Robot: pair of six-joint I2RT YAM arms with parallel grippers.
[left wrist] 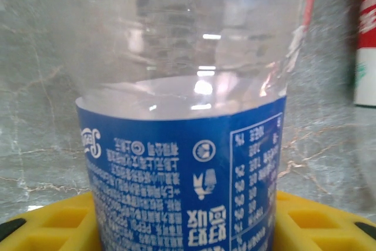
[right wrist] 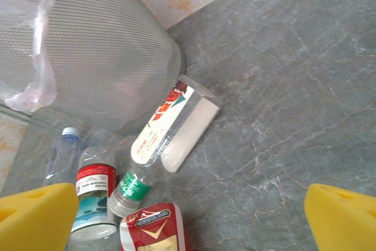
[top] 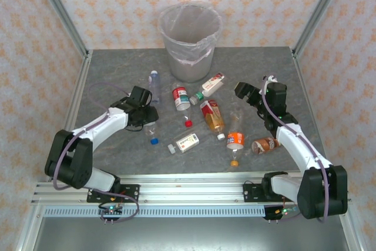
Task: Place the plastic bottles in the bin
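Gripping the blue-labelled bottle [left wrist: 182, 145] between my left pincer's [left wrist: 188, 227] yellow pads, I am toward the left edge of the table [top: 111, 74]. My right pincer [right wrist: 188, 210] hangs wide open with nothing in it, toward the right edge. To do this well I would squeeze only enough that the thin wall neither buckles nor slips. Then I would lift straight up, clear of the other bottles lying mid-table. Last, I would carry it fully over the rim of the bin [top: 189, 66] at the far edge before letting go.
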